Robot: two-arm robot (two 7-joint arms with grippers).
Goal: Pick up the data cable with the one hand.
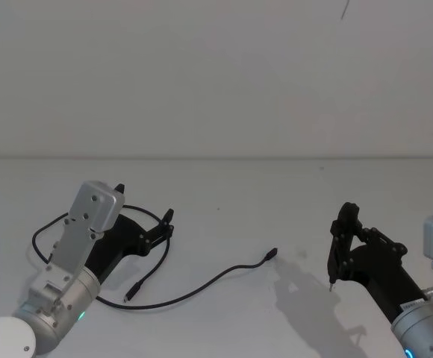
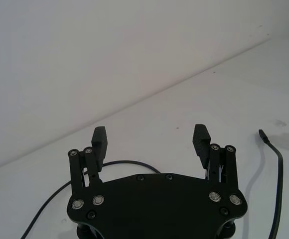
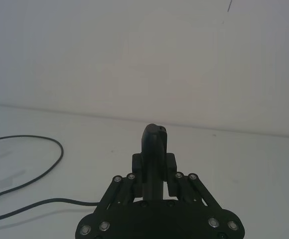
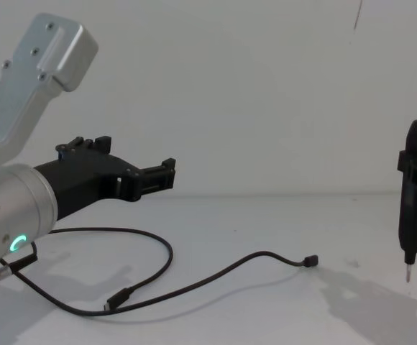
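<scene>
The flat white table (image 1: 224, 186) runs back to a straight far edge, where it meets a plain pale wall (image 1: 216, 74). The wide middle stretch between the two arms is open, crossed by one strand of cable.

The bulky black angular left gripper (image 1: 145, 203) sits on a thick silver cylinder with a green glowing ring (image 4: 16, 243). It reaches in from the near left, held almost level, and points far and to the right. It hangs above the surface over the left part of the cable, not touching it. Its two short fingers (image 2: 99, 137) are spread wide with nothing between them.

The long thin black data cable (image 1: 201, 286) lies flat on the table, on the left and in the middle. One small black plug (image 1: 272, 254) ends in the open middle. From there the strand sweeps near and left, curls round the left side and passes beneath the left gripper. It then turns back near to the second plug (image 1: 129, 294), which lies just beside the near strand.

On the right, the black right gripper (image 3: 154, 164) comes in from the near right corner. Its fingers are clamped together around a narrow black tool with a thin metal tip (image 4: 413, 208). The tool stands upright with its tip pointing down. Whether the tip touches the surface cannot be told. The tool is well apart from the cable's middle plug, but its shadow reaches almost up to the plug. Nothing lies between the left gripper and the strand under it.
</scene>
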